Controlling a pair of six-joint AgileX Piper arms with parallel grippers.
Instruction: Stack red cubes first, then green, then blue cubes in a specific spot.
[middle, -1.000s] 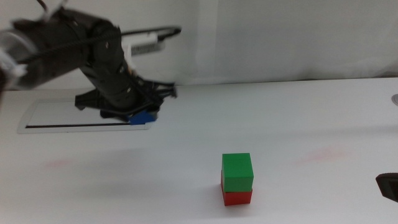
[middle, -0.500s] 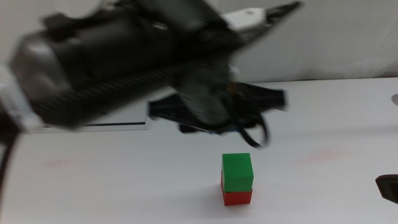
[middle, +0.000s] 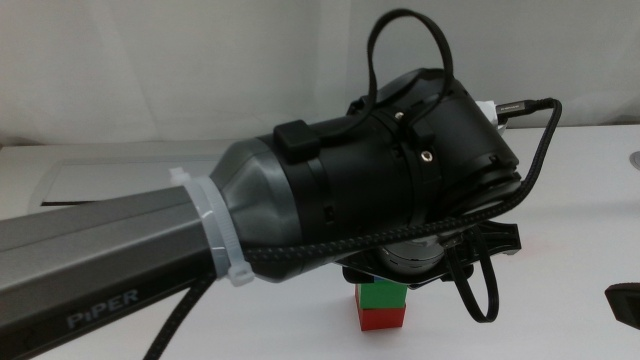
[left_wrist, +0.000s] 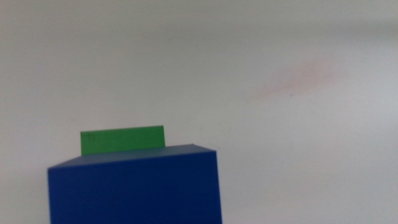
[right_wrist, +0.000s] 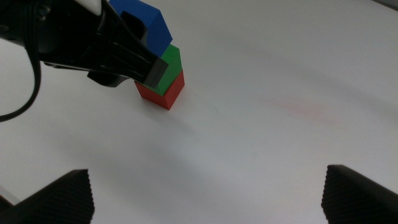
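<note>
Across the white worktop (right_wrist: 267, 155) there's loads of open room, no clutter near the stack, and only a faint pinkish smudge off to the right. No worktop edge comes anywhere close to the cubes, so drifting off a side isn't the worry here.

Biggest thing in the middle view is the left arm (middle: 300, 210), reaching in from the left and blocking most of the scene. Its left gripper (right_wrist: 134, 46) is clamped on the blue cube (right_wrist: 146, 22), hanging right over the stack. The right gripper (right_wrist: 208, 193) waits at the near right, jaws wide apart, well clear.

Progress looks about two thirds done: green cube (right_wrist: 169, 62) sits on the red cube (right_wrist: 163, 92), squared up fairly well. What's left is setting blue on top. From the right wrist view blue looks just above green and maybe a bit tilted or offset, can't tell if it's touching yet. I'd line it up before letting go.
</note>
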